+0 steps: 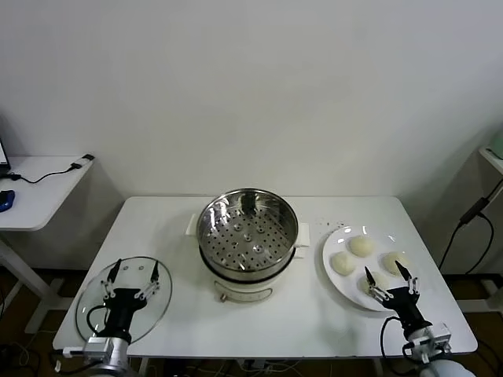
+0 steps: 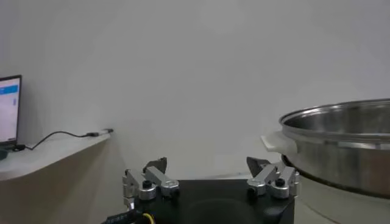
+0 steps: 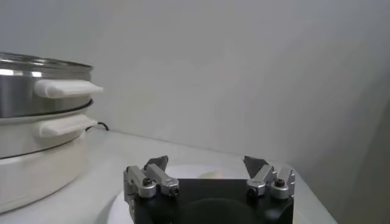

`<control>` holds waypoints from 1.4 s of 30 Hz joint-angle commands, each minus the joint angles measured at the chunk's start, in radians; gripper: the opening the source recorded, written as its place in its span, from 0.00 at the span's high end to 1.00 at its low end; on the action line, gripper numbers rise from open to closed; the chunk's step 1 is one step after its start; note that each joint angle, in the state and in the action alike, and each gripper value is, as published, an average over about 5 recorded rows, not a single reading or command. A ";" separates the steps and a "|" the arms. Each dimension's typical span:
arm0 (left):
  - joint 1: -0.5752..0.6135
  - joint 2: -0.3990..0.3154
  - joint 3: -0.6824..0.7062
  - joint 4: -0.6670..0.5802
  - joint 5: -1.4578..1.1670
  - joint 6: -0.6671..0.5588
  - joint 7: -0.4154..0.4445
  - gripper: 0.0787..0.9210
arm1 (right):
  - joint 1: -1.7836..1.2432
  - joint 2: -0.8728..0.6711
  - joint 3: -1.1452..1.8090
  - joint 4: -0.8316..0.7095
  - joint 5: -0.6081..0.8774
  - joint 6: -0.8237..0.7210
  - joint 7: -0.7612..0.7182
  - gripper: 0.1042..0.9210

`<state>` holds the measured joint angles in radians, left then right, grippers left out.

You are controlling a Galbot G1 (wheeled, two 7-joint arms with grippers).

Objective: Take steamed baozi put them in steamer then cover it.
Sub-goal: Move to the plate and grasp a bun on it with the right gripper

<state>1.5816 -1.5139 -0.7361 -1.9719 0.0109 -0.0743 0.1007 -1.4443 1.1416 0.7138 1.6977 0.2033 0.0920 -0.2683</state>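
Observation:
The steamer (image 1: 247, 236) stands at the table's middle, its perforated tray bare. Several cream-white baozi lie on a white plate (image 1: 336, 239) to its right, among them one at the back (image 1: 361, 246), one on the left (image 1: 342, 263) and one on the right (image 1: 393, 260). My right gripper (image 1: 385, 271) is open and empty, well above the plate's front part. The glass cover (image 1: 159, 301) lies flat at the front left. My left gripper (image 1: 134, 269) is open and empty above it, and its body hides the handle. The left wrist view shows the left gripper (image 2: 207, 163) and the steamer (image 2: 347, 140). The right wrist view shows the right gripper (image 3: 206, 161), the steamer (image 3: 36, 122) and the plate (image 3: 183, 173).
A white side table (image 1: 39, 196) with a cable and a laptop edge stands to the far left, apart from the work table. It also shows in the left wrist view (image 2: 49, 152). The steamer's white side handles (image 3: 64, 89) jut toward the plate.

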 commanded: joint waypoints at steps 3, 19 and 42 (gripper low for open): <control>0.006 0.013 0.010 -0.006 0.003 0.009 -0.012 0.12 | 0.075 -0.132 0.000 -0.014 -0.087 -0.078 -0.117 0.12; -0.007 0.036 0.019 -0.010 0.004 0.023 -0.007 0.12 | 0.860 -0.722 -0.743 -0.402 -0.293 -0.237 -0.711 0.12; -0.028 0.056 0.016 0.028 0.003 0.040 -0.002 0.12 | 1.607 -0.194 -1.532 -1.126 -0.429 -0.022 -0.899 0.12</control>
<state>1.5548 -1.4595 -0.7199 -1.9499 0.0137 -0.0358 0.0976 0.0045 0.8387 -0.6550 0.7602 -0.1886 0.0296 -1.1154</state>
